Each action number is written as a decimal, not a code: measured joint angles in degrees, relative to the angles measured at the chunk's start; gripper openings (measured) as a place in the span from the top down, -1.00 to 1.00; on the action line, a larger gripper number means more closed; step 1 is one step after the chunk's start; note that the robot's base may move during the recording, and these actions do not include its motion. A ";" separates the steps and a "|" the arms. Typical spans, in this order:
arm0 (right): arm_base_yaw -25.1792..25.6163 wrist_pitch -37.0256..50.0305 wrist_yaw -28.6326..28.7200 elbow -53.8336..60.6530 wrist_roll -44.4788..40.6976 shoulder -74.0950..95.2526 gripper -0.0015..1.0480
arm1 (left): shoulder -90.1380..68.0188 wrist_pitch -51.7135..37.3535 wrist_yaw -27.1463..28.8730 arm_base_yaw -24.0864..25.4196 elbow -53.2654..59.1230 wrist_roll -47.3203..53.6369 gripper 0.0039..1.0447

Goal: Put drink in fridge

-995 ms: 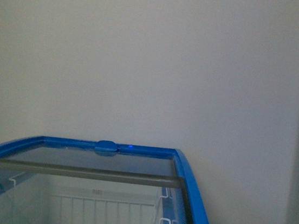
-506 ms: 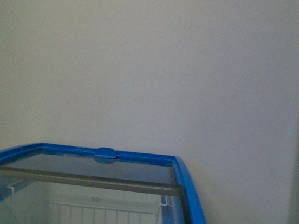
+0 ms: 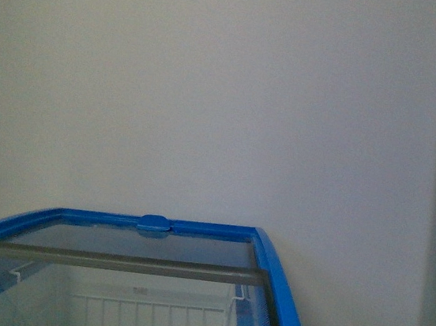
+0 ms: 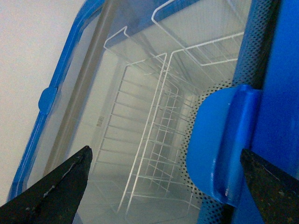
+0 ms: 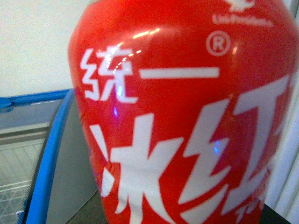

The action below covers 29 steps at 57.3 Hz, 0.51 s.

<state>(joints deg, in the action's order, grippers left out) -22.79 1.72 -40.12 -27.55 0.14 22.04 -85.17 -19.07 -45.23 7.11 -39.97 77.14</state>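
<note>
Plain pale wall (image 3: 211, 91) fills most of the front view. Below it is the fridge (image 3: 284, 306), a chest type with a blue top rim curving away on both sides. Its sliding glass lid (image 3: 112, 244) lies flat on top, with a grey edge strip running across from side to side. I cannot tell whether the part nearer to me is uncovered. A white wire basket (image 4: 149, 140) hangs inside, its rim hooked high and its grid reaching deep into the white interior. The drink (image 5: 187, 116) sits very close to my right wrist camera, upright or nearly so. Its red label with white characters takes up most of that view, and no cap or liquid shows. It is outside the fridge, just beside the blue rim, and it does not appear in the front view. A blue moulded handle (image 4: 219, 144) sits on the lid's dotted border. A small blue knob (image 3: 154, 222) is set in the middle of the far rim. My left hand (image 4: 164, 156) hovers over the glass, fingers (image 4: 70, 177) spread wide, grasping nothing. The handle lies between them, nearer one tip. My right hand is hidden by the bottle, so I cannot tell its grip.
</note>
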 joint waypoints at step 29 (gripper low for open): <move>0.00 0.00 0.00 0.00 0.00 0.00 0.31 | -18.91 4.63 2.36 -4.98 -23.71 -1.99 -0.85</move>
<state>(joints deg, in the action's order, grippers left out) -22.79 1.72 -40.12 -27.55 0.14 22.04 -104.07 -14.44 -42.87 2.13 -63.68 75.16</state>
